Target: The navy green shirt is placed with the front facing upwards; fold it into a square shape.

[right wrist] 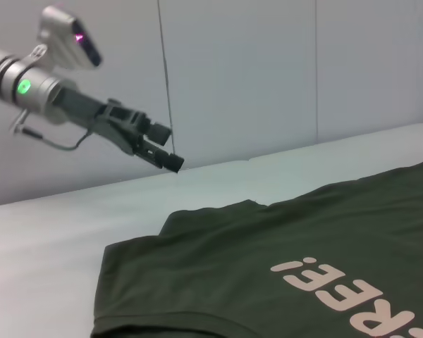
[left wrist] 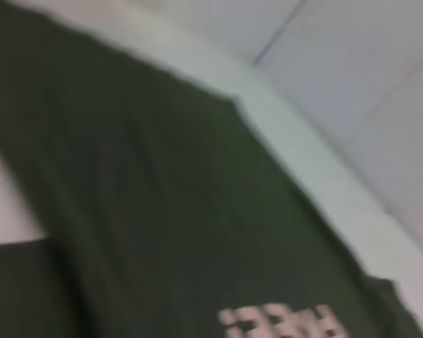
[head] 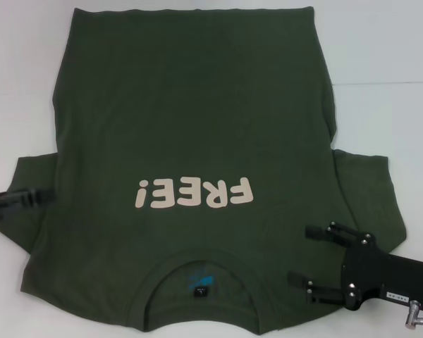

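On the white table (head: 402,49), the navy green shirt (head: 197,120) lies flat, front up, collar (head: 201,257) at the near edge, hem at the far side, both sleeves spread out. Cream "FREE!" print (head: 194,193) reads upside down from the head view; small blue label (head: 197,285) shows inside the neck. Right gripper (head: 299,255) hovers over the right sleeve near the collar, fingers apart. Left gripper (head: 49,196) sits at the left sleeve edge, raised above the cloth in the right wrist view; fingers close together, nothing between them.
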Available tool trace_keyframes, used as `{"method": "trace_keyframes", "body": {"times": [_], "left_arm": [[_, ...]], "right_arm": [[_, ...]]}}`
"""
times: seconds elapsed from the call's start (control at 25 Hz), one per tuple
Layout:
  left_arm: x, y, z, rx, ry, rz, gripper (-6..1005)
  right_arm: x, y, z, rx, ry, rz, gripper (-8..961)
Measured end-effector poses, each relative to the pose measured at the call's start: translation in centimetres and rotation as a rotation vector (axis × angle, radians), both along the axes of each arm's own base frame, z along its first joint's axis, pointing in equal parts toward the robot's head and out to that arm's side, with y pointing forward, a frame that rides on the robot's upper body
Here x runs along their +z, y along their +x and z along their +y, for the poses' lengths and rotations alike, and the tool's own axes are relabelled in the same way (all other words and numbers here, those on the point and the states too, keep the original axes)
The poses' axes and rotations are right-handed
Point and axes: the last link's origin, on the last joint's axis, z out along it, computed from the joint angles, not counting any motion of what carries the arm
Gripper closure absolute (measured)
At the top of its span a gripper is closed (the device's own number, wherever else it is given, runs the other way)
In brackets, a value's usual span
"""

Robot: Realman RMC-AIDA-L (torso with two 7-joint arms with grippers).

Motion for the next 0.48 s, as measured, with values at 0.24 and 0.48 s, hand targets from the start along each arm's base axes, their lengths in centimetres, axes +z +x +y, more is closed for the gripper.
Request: {"method": "trace_keyframes", "body": {"times": [0.24,0.48], "left_arm": [[2.6,-0.8,3.4,0.245,-0.107,0.178,66],[3.2,-0.8,5.2,0.297,-0.137,0.291,65]], "right_arm": [[-0.1,0.0,-0.1,0.001,-0.005,0.001,38],[-0.2,-0.1,-0.2,-0.004,-0.013,0.007,37]]}}
